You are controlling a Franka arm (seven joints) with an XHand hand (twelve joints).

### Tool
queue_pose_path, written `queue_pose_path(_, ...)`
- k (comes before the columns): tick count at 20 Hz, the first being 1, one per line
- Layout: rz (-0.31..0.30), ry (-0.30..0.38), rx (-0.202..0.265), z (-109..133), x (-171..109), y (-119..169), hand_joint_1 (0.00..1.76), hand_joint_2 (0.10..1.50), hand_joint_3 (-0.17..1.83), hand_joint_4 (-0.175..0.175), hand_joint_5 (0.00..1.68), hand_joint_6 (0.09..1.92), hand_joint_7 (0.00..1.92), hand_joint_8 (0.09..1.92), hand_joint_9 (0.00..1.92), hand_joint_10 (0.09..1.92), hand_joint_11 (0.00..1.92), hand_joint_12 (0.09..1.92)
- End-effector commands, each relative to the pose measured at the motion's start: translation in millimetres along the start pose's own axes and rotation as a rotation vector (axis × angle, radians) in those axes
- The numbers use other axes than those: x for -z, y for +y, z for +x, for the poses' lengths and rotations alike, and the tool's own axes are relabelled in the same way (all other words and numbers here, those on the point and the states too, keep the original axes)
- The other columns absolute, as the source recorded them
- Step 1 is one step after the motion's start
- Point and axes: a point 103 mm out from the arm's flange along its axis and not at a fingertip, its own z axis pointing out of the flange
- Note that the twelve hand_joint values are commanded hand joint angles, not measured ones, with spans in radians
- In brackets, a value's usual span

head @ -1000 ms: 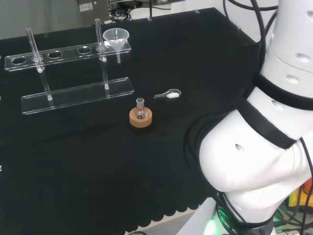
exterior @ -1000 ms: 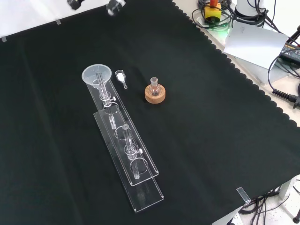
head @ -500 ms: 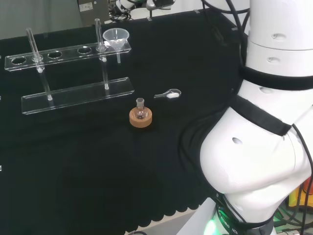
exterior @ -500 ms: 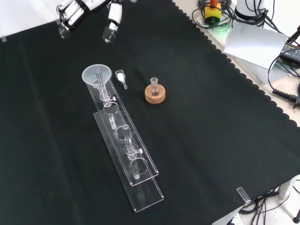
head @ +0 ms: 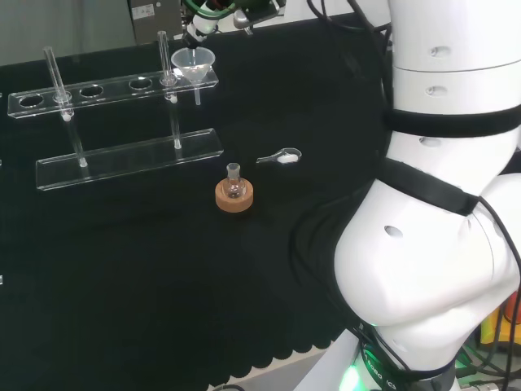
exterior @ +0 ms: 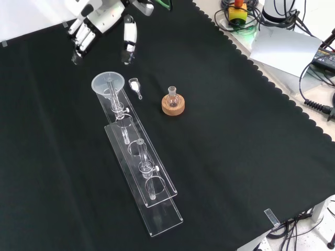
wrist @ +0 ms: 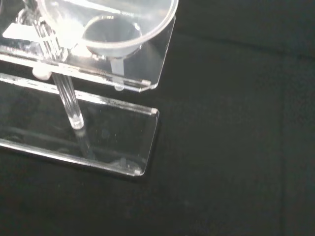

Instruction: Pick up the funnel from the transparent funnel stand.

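The funnel [exterior: 108,83] sits in the end hole of the clear funnel stand [exterior: 140,168], stem hanging down through the top plate. In the front view the robot hand [exterior: 99,23] hovers just above it — fingers spread and relaxed, holding nothing, not touching. Its palm is cut off at the frame's top edge. The rest of the black desk [exterior: 235,151] — a small flask on a cork ring [exterior: 173,104], hard to tell what's inside.

From my console I see the bench under a black cloth [exterior: 220,172] with a scalloped hem along its right edge in the front view. Beyond that hem lies a pale surface [exterior: 285,49] strewn with black cables [exterior: 314,99], and a yellow box with a red button [exterior: 238,11] sits near the top. The head view shows a grey wall [head: 65,24] behind the bench.
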Motion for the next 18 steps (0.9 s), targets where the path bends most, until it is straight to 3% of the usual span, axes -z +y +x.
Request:
queue_pose_path(1, 0.098, -0.072, 0.011, 14.0, -11.6, 9.5, 0.5, 0.78, 0.2, -0.043, 0.15, 0.09, 0.11, 0.7, 0.36, 0.71, 0.15, 1.47)
queue_pose_path(10, 0.114, -0.107, 0.02, 22.7, -18.3, 15.9, 0.54, 0.73, 0.19, -0.06, 0.06, 0.09, 0.01, 0.71, 0.26, 0.75, 0.23, 1.48)
queue_pose_path(18, 0.066, -0.109, 0.016, 18.8, -23.0, 20.2, 0.54, 0.73, 0.19, -0.055, 0.03, 0.09, 0.0, 0.49, 0.12, 0.82, 0.22, 1.48)
